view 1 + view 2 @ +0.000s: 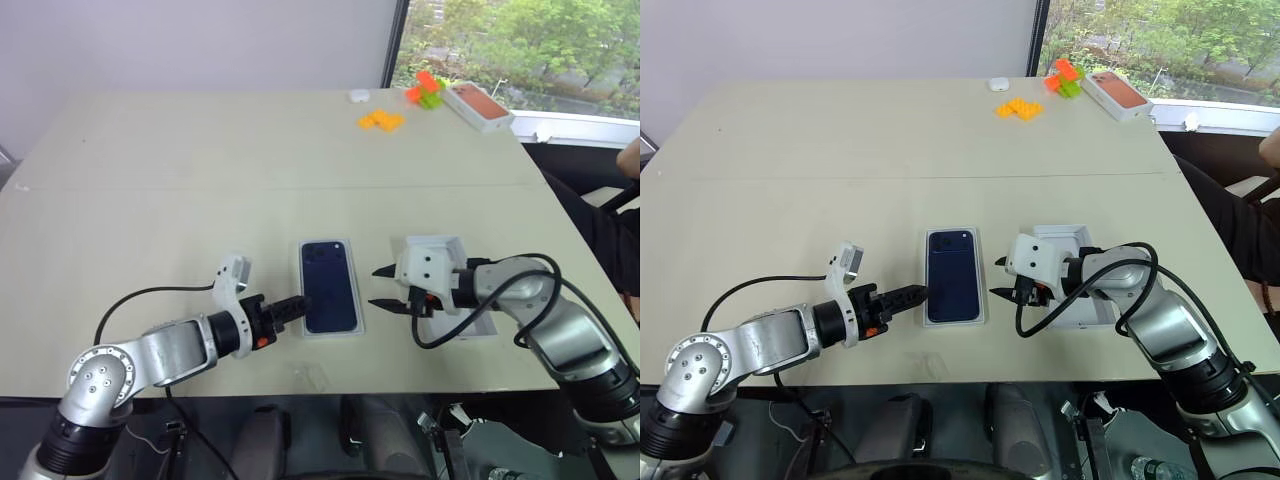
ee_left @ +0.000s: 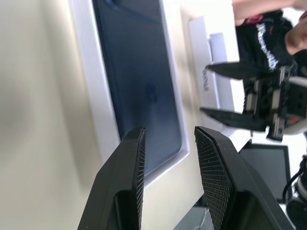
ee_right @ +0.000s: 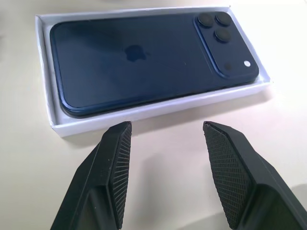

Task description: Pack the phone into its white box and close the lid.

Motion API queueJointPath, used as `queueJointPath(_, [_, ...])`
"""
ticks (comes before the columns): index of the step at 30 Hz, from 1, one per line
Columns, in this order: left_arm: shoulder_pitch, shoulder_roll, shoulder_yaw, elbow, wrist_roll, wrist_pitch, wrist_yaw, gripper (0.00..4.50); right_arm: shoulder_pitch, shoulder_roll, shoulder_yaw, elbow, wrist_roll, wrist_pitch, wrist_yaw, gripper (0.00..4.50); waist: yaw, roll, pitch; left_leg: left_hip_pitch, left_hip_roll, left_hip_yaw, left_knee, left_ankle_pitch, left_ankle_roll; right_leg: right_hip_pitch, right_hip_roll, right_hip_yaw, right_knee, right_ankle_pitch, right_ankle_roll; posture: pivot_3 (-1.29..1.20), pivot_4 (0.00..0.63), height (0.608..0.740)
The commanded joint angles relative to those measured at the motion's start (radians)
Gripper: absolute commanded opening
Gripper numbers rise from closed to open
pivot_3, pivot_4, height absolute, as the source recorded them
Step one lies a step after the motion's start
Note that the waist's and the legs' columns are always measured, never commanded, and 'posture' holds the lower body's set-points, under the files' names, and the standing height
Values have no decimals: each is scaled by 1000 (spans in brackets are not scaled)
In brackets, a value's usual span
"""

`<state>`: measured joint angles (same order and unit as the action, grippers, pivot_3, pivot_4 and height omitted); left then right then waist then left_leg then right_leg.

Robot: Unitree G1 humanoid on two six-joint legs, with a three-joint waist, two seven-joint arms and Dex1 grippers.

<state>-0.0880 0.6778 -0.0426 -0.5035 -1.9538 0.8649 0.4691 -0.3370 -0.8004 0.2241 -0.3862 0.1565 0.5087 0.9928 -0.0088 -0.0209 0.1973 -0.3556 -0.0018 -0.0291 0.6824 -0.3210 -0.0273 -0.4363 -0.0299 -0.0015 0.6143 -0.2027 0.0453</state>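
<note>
The dark blue phone (image 1: 330, 285) lies back up in the white box (image 3: 144, 112), a shallow tray near the table's front edge, with its camera bump at the far end. My left gripper (image 1: 301, 307) is at the tray's left rim near its front end, open, with nothing between its fingers (image 2: 132, 158). On the tray's right side my right gripper (image 1: 378, 288) is open and empty, pointing at the tray with a gap of bare table between them. The lid (image 1: 1065, 234) lies on the table behind and under my right hand, partly hidden by it.
At the far right corner lie a white box with an orange-red top (image 1: 478, 106), yellow bricks (image 1: 381, 121), green and orange bricks (image 1: 427, 90) and a small white object (image 1: 359, 96). A person's arm (image 1: 630, 158) shows at the right edge. The table's front edge runs on the near side of my hands.
</note>
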Motion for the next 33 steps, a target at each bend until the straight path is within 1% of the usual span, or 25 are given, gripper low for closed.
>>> queueJointPath(1, [6,58,74,-47,-18,-2,-85,1676,-27,6,-19,-5,8,-21,2,2515,0,0,0,0,0,0,0,0,0,0,0,0,0,0,0,0,150,740])
queueJointPath(4, [4,97,136,-39,-9,-27,-134,1676,-31,5,-31,3,19,-15,1,2515,-1,0,0,0,0,0,0,0,0,-1,0,0,0,0,0,0,150,740])
queueJointPath(6, [0,116,198,-27,130,-51,-226,1676,-40,14,-47,11,33,-1,-9,2515,-1,0,0,-1,0,0,0,0,0,-1,0,0,0,0,0,0,150,740])
queueJointPath(8, [-2,118,234,4,204,-71,-268,1676,-47,21,-57,13,47,15,-17,2515,-1,0,0,-1,0,1,0,0,0,-1,0,0,-1,0,0,0,150,740])
queueJointPath(12, [8,132,294,87,407,-110,-380,1676,-44,22,-61,8,49,18,-24,2515,-1,0,0,-1,0,1,-1,0,0,-1,1,0,-1,0,0,0,150,740])
queueJointPath(14, [17,140,301,91,515,-128,-444,1676,-42,23,-63,6,51,21,-29,2515,-2,0,0,-2,0,1,-1,0,0,-3,1,0,-1,0,0,0,150,740])
queueJointPath(17, [32,146,286,87,622,-127,-526,1676,-44,28,-61,9,47,20,-40,2515,-2,0,0,-3,0,2,-2,0,0,-4,0,0,-2,0,0,0,150,740])
queueJointPath(21, [48,133,284,79,701,-116,-603,1676,-46,33,-64,14,42,17,-52,2515,-2,0,0,-4,0,2,-2,0,1,-5,0,1,-2,0,1,0,150,740])
queueJointPath(26, [66,123,256,44,848,-154,-721,1676,-38,33,-84,5,51,30,-69,2515,-3,0,0,-4,1,2,-2,0,1,-5,0,1,-2,-1,1,0,150,740])
queueJointPath(28, [75,119,235,17,903,-168,-770,1711,-33,34,-109,-13,70,58,-82,1963,-2,0,0,-4,1,2,-2,0,1,-5,0,1,-2,-1,1,0,150,740])
queueJointPath(30, [86,125,201,-6,964,-179,-826,1711,-25,32,-142,-41,77,93,-114,1221,-2,0,0,-4,1,2,-2,0,1,-5,0,1,-2,-1,1,0,150,740])
queueJointPath(33, [91,120,158,-9,1053,-195,-873,1711,-6,21,-185,-78,100,157,-138,1221,-2,0,0,-4,1,2,-2,-1,1,-5,0,1,-2,-1,1,0,150,740])
